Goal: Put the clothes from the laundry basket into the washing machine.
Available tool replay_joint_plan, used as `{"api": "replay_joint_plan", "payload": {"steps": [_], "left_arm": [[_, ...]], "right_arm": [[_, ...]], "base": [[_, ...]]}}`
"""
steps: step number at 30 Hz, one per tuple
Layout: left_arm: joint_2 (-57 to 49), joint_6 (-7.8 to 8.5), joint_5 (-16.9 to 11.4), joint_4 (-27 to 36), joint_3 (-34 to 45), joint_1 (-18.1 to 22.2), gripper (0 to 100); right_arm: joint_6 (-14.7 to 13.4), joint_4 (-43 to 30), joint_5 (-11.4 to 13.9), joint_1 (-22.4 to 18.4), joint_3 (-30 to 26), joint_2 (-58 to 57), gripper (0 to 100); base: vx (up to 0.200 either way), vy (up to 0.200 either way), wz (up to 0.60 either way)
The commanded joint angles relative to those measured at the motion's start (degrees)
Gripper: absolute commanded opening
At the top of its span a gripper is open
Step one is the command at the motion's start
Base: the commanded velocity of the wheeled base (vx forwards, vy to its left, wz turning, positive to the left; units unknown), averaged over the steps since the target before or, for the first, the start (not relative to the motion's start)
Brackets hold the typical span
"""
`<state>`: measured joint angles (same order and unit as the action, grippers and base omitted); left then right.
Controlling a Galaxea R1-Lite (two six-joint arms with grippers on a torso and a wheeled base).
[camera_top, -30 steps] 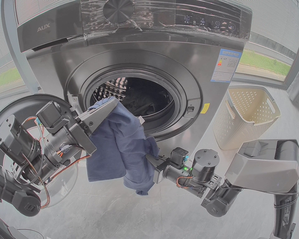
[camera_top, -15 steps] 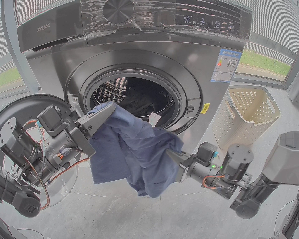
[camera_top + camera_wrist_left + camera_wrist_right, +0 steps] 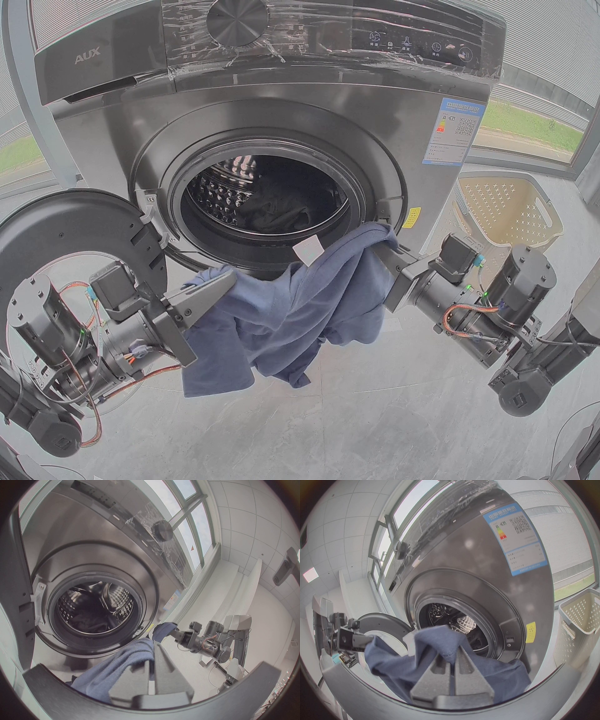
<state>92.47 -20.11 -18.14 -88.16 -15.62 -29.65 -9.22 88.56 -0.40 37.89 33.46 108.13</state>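
The blue garment (image 3: 300, 300) is hanging spread between the two arms, just in front of and below the mouth of the washing machine (image 3: 406, 125), with its lower folds dangling above the floor (image 3: 350, 425). The left gripper (image 3: 229, 277) is pinching one end of the cloth with its fingers closed tight, low and on the left near the open door (image 3: 69, 219). The right gripper (image 3: 379, 245) is clamping the other end in the same way, higher up and close to the right side of the door ring. Both wrist views are showing blue fabric bunched at the closed fingertips.

Holding the garment at two well-separated spots is stretching it into a sling rather than a tangled bundle. That is probably meant to stop it trailing on the floor and to make its top edge easy to lift over the rim. A white tag (image 3: 308, 250) on the cloth is sitting level with the lower rim of the drum opening (image 3: 262, 200); I cannot tell whether the fabric is touching the rim there.

Dark clothes (image 3: 275, 209) are already lying inside the drum, so the task is looking well advanced. The laundry basket (image 3: 506, 212) is standing on the floor to the right of the machine, just beside it, within easy reach of the right arm. The next move is likely calling for the left gripper to let go and close again while the right one is keeping its hold, since a loose end could catch on the door seal or slide back out.
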Motion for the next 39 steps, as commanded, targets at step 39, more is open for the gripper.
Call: {"api": "replay_joint_plan", "payload": {"steps": [39], "left_arm": [[26.4,6.84,-0.2,-0.5,-2.5,-0.7,100]], "right_arm": [[0.1,0.0,0.7,2.7,1.9,-4.2,0]], "base": [[0.0,0.0,0.0]]}}
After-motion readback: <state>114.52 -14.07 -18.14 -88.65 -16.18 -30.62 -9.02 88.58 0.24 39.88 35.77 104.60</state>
